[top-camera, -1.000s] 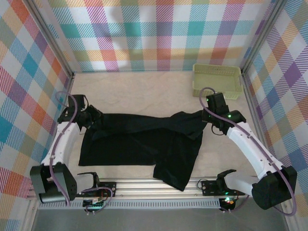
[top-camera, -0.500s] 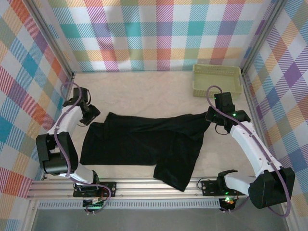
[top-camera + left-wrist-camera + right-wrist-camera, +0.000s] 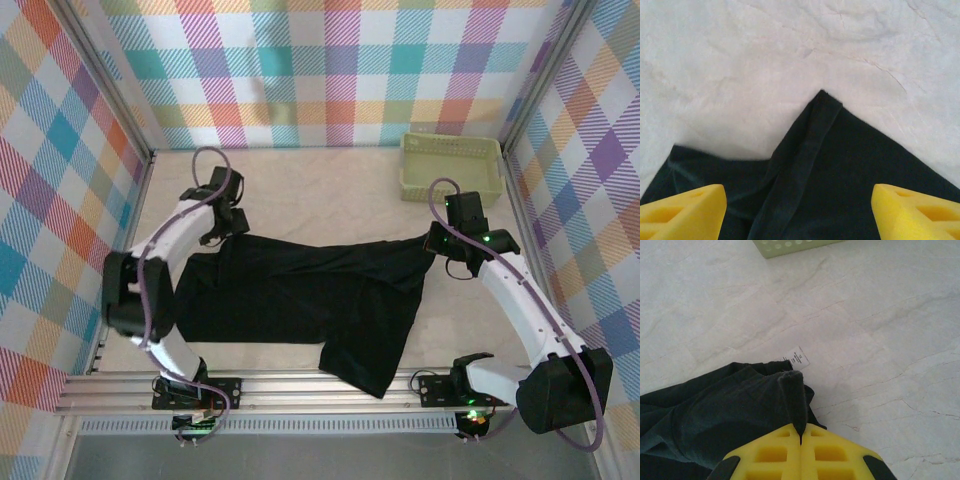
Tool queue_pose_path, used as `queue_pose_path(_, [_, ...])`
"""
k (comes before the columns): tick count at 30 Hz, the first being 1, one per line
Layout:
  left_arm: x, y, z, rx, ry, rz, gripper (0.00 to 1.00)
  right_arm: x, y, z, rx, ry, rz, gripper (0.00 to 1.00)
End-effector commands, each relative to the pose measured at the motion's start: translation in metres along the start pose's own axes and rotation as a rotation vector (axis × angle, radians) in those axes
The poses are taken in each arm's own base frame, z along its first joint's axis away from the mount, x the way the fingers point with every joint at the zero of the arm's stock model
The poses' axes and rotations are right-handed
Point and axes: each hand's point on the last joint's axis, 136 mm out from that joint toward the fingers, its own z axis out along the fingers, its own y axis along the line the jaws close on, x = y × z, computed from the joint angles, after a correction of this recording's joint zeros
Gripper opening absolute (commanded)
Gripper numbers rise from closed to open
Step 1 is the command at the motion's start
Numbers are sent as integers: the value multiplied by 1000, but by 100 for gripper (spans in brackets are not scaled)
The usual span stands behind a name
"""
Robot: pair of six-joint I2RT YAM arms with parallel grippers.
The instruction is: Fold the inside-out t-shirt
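The inside-out t-shirt [image 3: 300, 290], plain black, lies spread across the middle of the table, and one flap reaches the front rail. My left gripper [image 3: 227, 220] hovers over its far left corner. In the left wrist view that hemmed corner [image 3: 822, 107] lies flat on the table, and my left gripper [image 3: 800, 212] stands open above the cloth with nothing between its yellow fingers. My right gripper [image 3: 438, 244] is at the shirt's far right end. In the right wrist view my right gripper [image 3: 800, 435] is shut on a pinched fold of the black fabric [image 3: 792, 390], next to the white label [image 3: 797, 358].
A pale green plastic basket [image 3: 404, 165] stands at the back right corner, just beyond the right gripper; its edge [image 3: 790, 245] shows in the right wrist view. Plaid walls close in three sides. The metal rail [image 3: 270, 385] runs along the front edge.
The left gripper has let go of the shirt's left corner and opened. Its arm swung back and to the right. The right gripper kept its grip, staying in place.
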Motion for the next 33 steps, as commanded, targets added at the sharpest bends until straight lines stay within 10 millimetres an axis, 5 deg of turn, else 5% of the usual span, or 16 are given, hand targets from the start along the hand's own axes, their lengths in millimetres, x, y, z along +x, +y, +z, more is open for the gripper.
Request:
queue_pose_path(1, [1,1,14,-121,32,118,76,-2,0,0,-9,-14,-1,0])
queue_pose_path(14, [-1,-6,53,-215,125,190,47,-2,-2,0,1,-14,-3,0])
queue_pose_path(25, [12,-5,64,-234,194,203,42,-3,-2,0,6,-17,0,0])
queue_pose_path(33, [6,-1,63,-248,185,180,17,-5,-3,-2,9,-19,-3,0])
